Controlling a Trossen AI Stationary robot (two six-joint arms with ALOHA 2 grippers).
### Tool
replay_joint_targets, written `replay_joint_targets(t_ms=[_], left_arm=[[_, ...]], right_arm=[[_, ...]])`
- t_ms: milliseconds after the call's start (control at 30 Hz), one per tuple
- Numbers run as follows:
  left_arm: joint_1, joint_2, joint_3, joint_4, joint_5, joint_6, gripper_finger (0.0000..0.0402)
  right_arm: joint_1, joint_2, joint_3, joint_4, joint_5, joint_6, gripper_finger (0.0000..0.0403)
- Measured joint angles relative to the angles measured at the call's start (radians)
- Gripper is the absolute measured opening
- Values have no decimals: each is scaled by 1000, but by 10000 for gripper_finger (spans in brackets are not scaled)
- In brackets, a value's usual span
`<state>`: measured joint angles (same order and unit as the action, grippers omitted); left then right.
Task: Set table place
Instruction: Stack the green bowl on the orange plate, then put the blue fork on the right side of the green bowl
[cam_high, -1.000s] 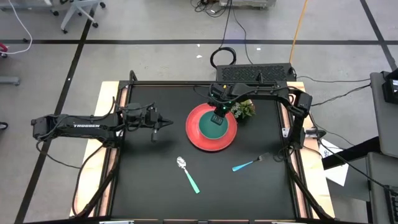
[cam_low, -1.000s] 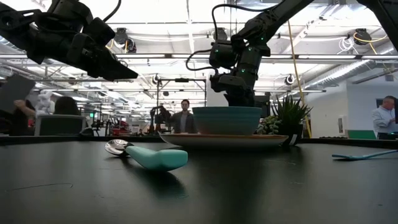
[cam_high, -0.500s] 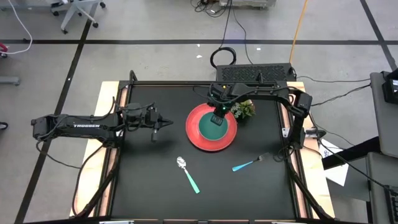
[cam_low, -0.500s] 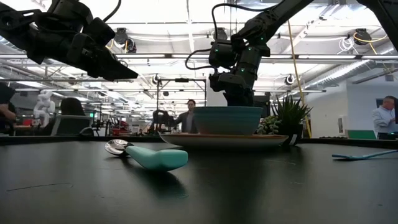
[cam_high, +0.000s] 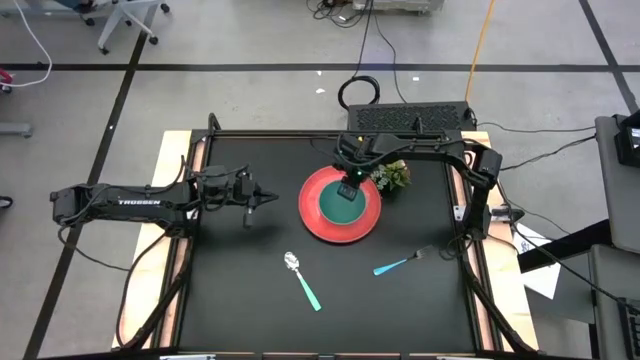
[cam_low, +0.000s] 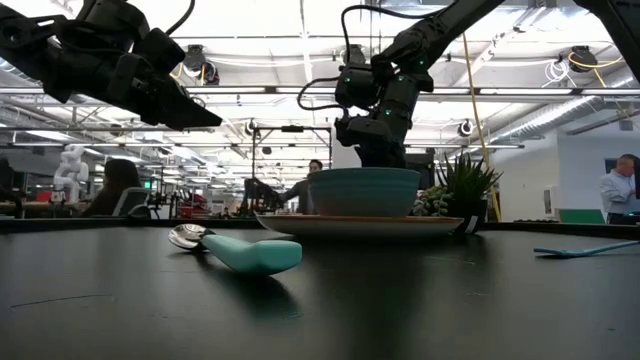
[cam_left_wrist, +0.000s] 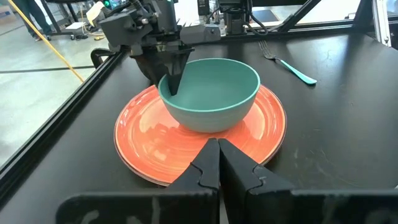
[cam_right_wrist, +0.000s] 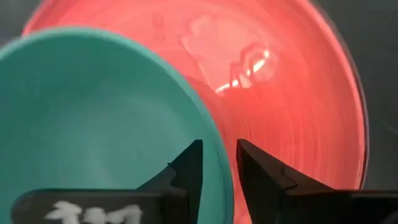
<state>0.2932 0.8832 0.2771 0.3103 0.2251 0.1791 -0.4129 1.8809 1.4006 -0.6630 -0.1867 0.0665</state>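
High view: right gripper (cam_high: 351, 188) straddles bowl (cam_high: 343, 203) rim, fingers parted, at plate's (cam_high: 313, 222) twelve o'clock; left gripper (cam_high: 268, 197) clenched at nine.

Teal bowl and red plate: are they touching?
Touching. The left wrist view shows the teal bowl resting on the red plate, no gap beneath it.
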Motion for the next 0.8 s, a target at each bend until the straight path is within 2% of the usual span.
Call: replay_joint_targets(t_ms=[267,600,700,800], left_arm=[[0,0,0,-5,0,0,3],[0,0,0,-9,0,0,3],[0,0,0,-9,0,0,3],[0,0,0,-9,0,0,3]], right_arm=[[-3,-33,0,30,2,-7,119],[2,-103,0,56,3,-33,118],[5,-128,0,60,1,-78,108],[10,-157,0,60,-1,-116,73]])
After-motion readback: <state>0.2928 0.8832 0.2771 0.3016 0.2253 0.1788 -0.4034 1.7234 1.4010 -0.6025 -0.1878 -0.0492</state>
